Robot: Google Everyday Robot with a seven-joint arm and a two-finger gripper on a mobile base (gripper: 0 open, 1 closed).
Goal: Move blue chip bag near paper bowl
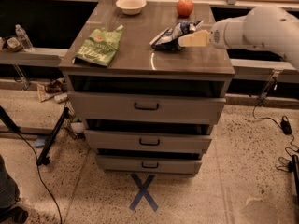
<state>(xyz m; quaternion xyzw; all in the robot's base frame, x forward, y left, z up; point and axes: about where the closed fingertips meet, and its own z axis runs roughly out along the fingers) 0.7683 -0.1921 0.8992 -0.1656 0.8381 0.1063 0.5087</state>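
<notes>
1. The grey-brown metal drawer counter [140,59] carries everything; its top is smooth and shiny, so expect things to slide on it.
2. The white rounded robot arm [261,29] reaches in from the right. Its cream wedge-shaped gripper [184,40] sits at the near right edge of the task's bag. The jaws are wide apart; you cannot tell whether they touch it.
3. The flat green chip bag [98,45] lies at the left front. Leave it alone.
4. The crinkled dark blue chip bag with white and silvery patches [169,35] lies at the right middle of the counter, well apart from its goal. Judge it light, soft and slippery, with brittle contents. Pinch a raised fold or the sealed end and squeeze gently.
5. The round off-white paper bowl [131,5] stands at the back left of centre. It is probably light enough to be knocked aside.
6. The red apple [185,7] stands at the back, right of the bowl.
</notes>
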